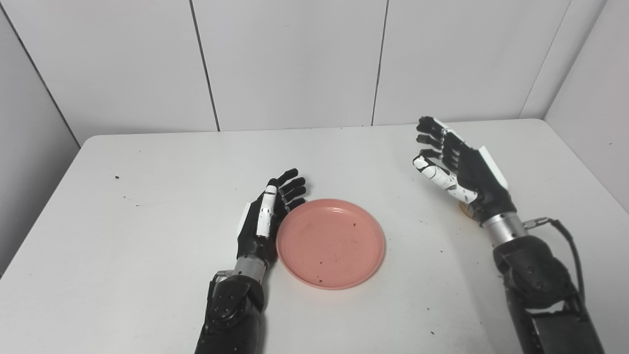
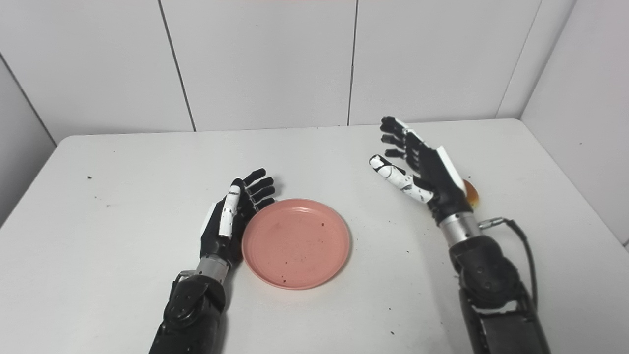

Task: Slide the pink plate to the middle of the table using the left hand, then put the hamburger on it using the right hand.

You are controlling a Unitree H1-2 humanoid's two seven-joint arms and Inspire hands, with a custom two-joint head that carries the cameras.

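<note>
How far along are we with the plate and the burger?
The pink plate sits about mid-table, empty, so the slide looks done; the left hand rests open against its left rim. The right hand is open above the hamburger, which is mostly hidden behind it. Grasping and placing remain.

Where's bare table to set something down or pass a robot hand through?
Free: the far strip between the wall and both hands; the left side of the table beyond the left robot hand; the gap between the pink plate and the right robot hand. Crowded: the left robot hand sits against the plate's left rim; the hamburger is mostly hidden behind the right robot hand.
</note>
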